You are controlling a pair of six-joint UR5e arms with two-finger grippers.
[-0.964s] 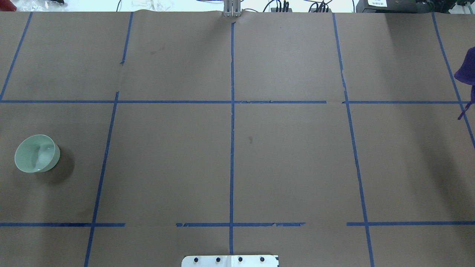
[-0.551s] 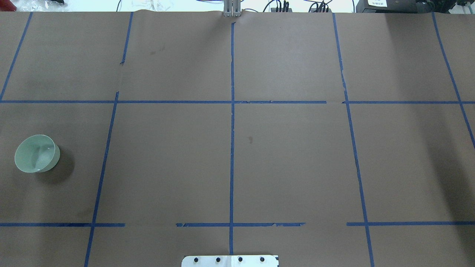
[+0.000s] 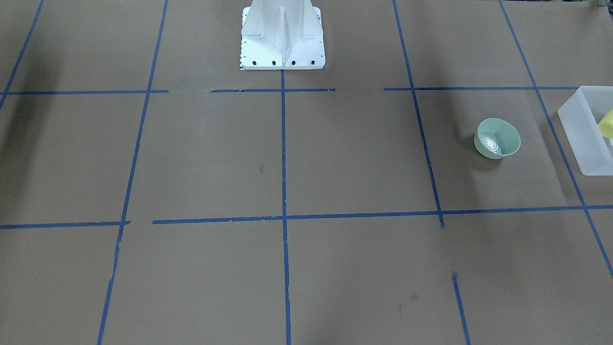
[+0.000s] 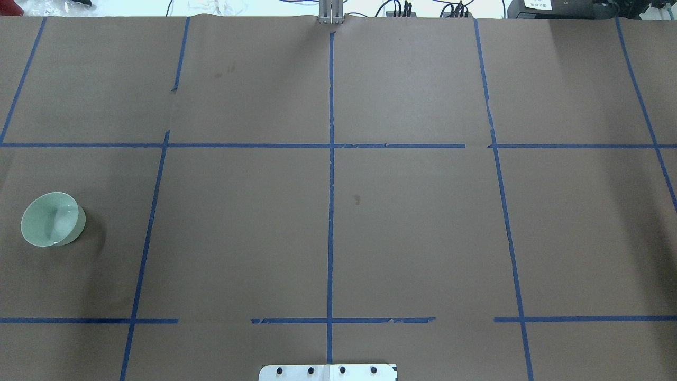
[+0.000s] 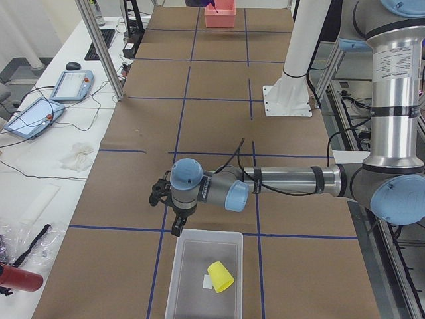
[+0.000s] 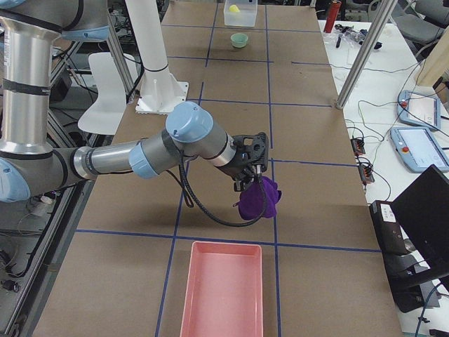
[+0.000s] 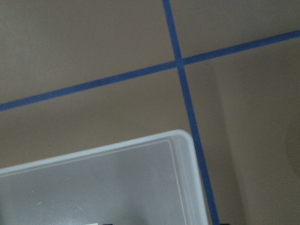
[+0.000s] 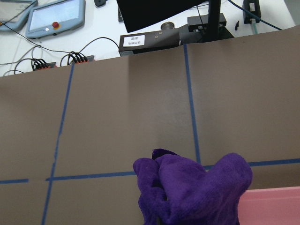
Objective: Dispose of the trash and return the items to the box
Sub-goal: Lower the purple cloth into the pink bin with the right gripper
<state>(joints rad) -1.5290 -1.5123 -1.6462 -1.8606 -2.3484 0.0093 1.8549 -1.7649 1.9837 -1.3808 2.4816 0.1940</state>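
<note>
The pale green bowl (image 4: 53,218) stands upright on the table's left side; it also shows in the front view (image 3: 498,139), apart from the frosted box (image 3: 586,132). The yellow cup (image 5: 220,276) lies on its side inside the box (image 5: 192,292). My left gripper (image 5: 167,211) hovers just beyond the box's far edge, its tips apart and empty; the left wrist view shows the box corner (image 7: 178,154). My right gripper (image 6: 251,181) is shut on a purple cloth (image 6: 258,200), held above the table just short of a pink tray (image 6: 221,288).
The white pedestal base (image 3: 282,36) stands at the robot's side of the table. Blue tape lines grid the brown paper. Tablets, cables and a monitor lie beyond the table's far edge (image 8: 56,16). The pink tray's edge (image 8: 276,206) shows under the cloth (image 8: 192,187).
The purple cloth, seen at the overhead view's right edge one second ago, has moved out of that view to the right. The bowl has not moved.
</note>
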